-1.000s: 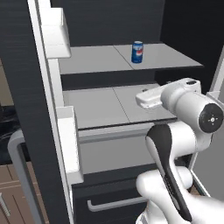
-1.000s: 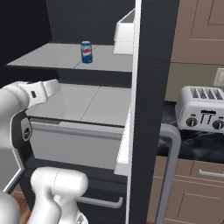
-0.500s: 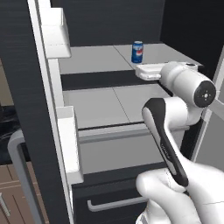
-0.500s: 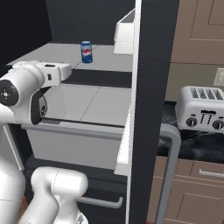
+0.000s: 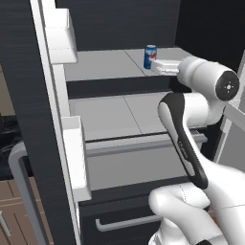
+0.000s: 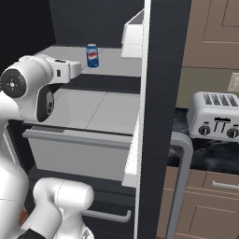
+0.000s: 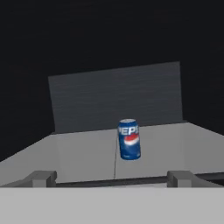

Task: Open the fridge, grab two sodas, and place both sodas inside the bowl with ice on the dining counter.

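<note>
Gripper (image 7: 111, 178) stood wide apart, empty, short of blue soda can (image 7: 129, 139) upright mid upper fridge shelf (image 7: 175, 144); best approach: level, centred, straddling can.

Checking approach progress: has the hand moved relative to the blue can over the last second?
Yes. The gripper has risen from the lower shelf to the upper shelf and closed toward the blue can, which stays put.

Glossy white arm (image 5: 191, 201), rounded segments, black joint bands.
</note>
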